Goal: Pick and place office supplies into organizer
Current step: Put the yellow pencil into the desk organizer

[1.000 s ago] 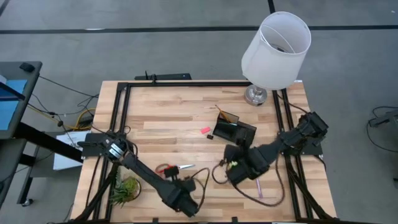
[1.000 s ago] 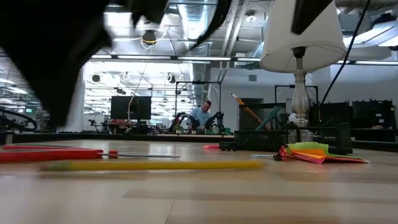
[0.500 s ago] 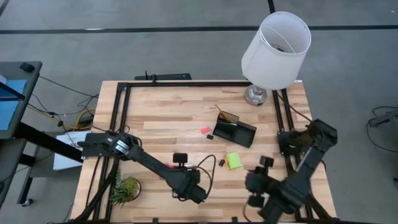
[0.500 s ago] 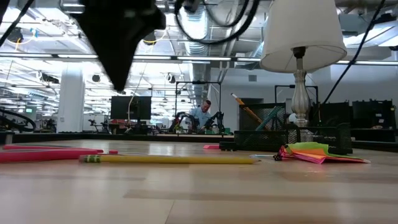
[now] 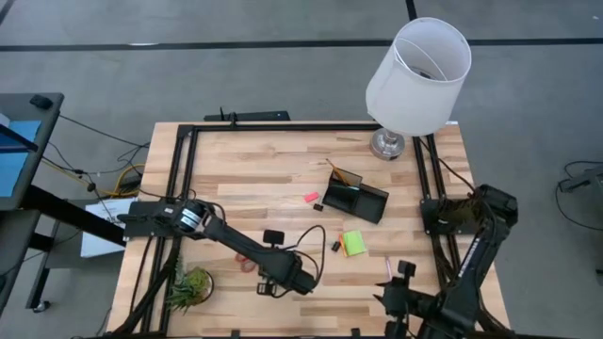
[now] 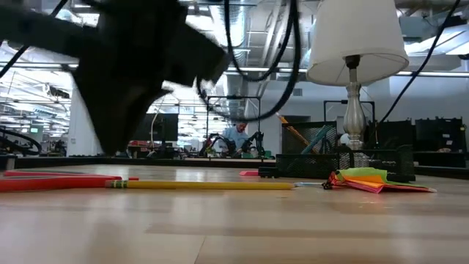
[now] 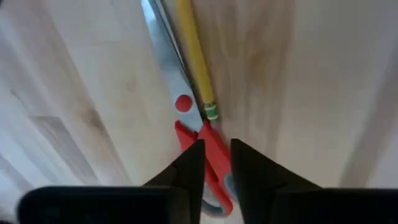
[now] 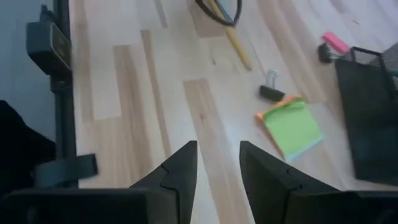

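Red-handled scissors [image 7: 184, 106] lie flat on the table with a yellow pencil [image 7: 194, 56] alongside their blades. My left gripper [image 7: 216, 165] points steeply down over the scissors' handle, its fingers a little apart. In the high view it [image 5: 283, 280] covers most of the scissors [image 5: 247, 264]. The lime sticky-note pad [image 5: 354, 243] lies near the black organizer [image 5: 356, 198], which holds a pencil. My right gripper [image 8: 217, 168] hangs open at the table's near right [image 5: 394, 303], with nothing between its fingers. My left gripper comes from above onto the scissors' red handle [image 7: 214, 149], just behind the pivot. Its two fingertips stand on either side of one handle arm; I cannot tell whether they touch it. The scissors lie flat on the wood.
A black binder clip [image 8: 270, 92] sits beside the pad. A pink eraser [image 5: 311, 197] lies left of the organizer. The white-shaded lamp [image 5: 415, 75] stands at the far right, and a small green plant [image 5: 188, 287] at the near left. Black frame rails [image 5: 184, 179] border the table.
My right gripper has left the sticky-note pad and swung to the table's near right edge, sinking and turning; the pad stays flat. My left gripper has moved from the near edge toward the far side, over the scissors, rolling as it went. The yellow pencil has shifted slightly.
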Controlling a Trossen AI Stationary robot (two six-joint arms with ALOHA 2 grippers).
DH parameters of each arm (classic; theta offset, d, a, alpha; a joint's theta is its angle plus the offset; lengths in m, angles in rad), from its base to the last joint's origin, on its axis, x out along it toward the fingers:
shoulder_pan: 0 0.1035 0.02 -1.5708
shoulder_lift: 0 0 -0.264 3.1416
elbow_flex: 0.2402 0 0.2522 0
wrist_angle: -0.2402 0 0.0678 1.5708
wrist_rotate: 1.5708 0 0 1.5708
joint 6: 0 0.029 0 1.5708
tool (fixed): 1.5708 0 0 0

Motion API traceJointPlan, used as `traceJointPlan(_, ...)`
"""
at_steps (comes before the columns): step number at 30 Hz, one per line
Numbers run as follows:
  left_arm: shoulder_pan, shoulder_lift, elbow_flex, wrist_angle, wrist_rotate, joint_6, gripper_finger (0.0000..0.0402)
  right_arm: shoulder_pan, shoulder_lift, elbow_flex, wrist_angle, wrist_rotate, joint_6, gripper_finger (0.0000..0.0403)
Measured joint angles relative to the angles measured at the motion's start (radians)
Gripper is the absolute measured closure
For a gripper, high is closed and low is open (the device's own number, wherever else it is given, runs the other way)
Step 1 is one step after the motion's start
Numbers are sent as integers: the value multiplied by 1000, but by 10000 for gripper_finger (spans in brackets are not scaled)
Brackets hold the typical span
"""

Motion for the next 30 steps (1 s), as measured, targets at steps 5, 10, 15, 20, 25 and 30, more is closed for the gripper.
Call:
traceJointPlan(5, -1, 0, -51, 28, 0, -29, 300, 0, 1, -55, 31, -62, -20, 289)
traceJointPlan(10, -4, 0, -63, 76, 0, -28, 295, -9, 1, -67, 31, -69, -19, 289)
traceJointPlan(15, -3, 0, -63, 91, 0, -21, 294, -12, 1, -67, 32, -71, -18, 289)
traceJointPlan(20, -2, 0, -63, 123, 0, 7, 294, -11, 1, -67, 32, -73, -18, 289)
traceJointPlan(25, 3, 0, -63, 106, -6, 34, 294, -11, 1, -67, 32, -73, -18, 289)
traceJointPlan(30, 14, -9, -125, 129, 39, 33, 294, -11, 1, -67, 32, -73, -19, 289)
